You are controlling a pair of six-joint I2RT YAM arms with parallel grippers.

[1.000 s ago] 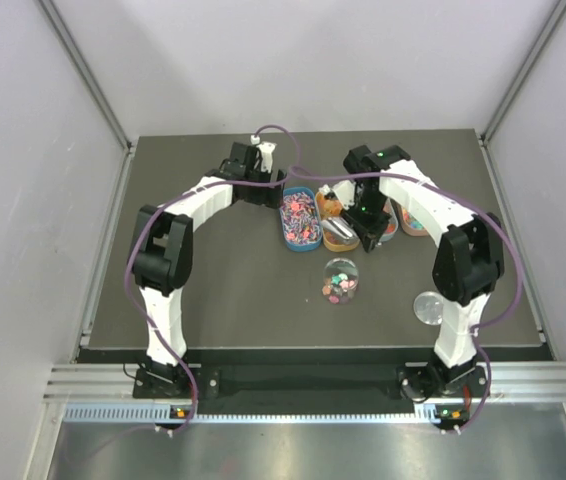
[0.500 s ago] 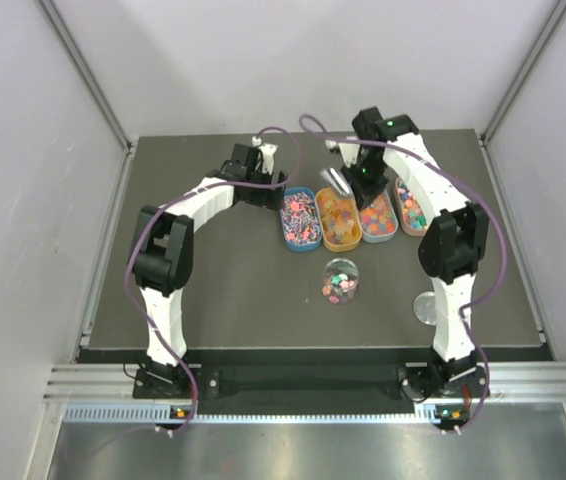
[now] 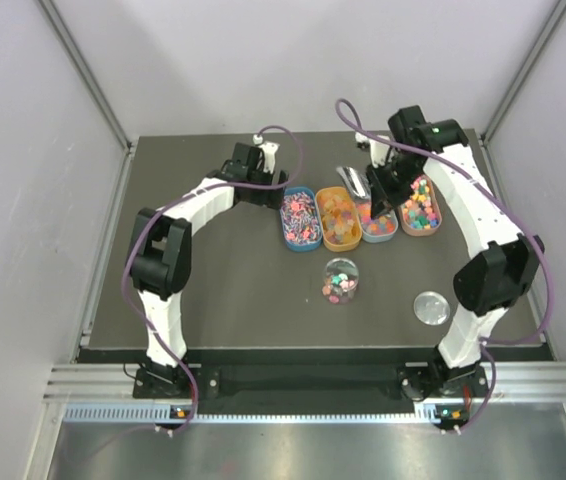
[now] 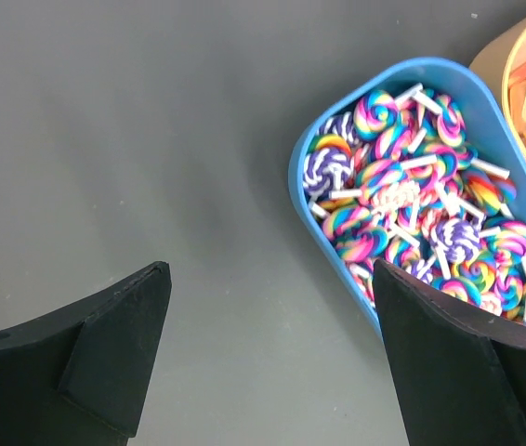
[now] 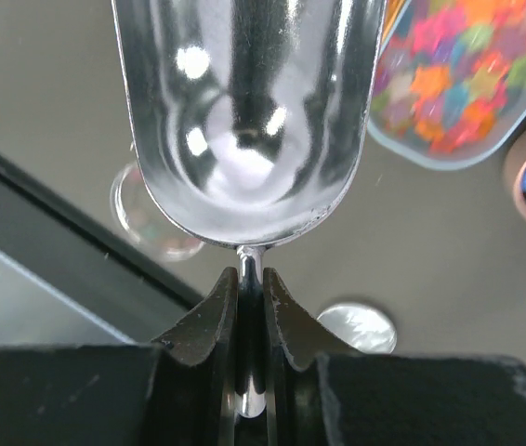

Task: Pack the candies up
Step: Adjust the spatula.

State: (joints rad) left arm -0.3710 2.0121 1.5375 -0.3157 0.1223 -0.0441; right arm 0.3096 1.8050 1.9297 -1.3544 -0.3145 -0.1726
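The empty metal scoop [image 5: 244,121] is clamped by its thin handle in the right claw [image 5: 251,283]; the left claw [image 4: 270,274] is held apart. The candies [image 3: 301,212] are kept in oval trays [image 3: 283,216] (some in the clear jar [image 3: 326,280]). Spillage could be caused by overfilling or a twist in that narrow grip

The right gripper [image 5: 251,282] pinches the thin handle of a shiny metal scoop [image 5: 244,111], whose bowl is empty. Beyond it lie a blue tray [image 5: 449,160] of mixed candies [image 5: 440,74], a clear jar [image 5: 142,223] and a round lid [image 5: 361,327].
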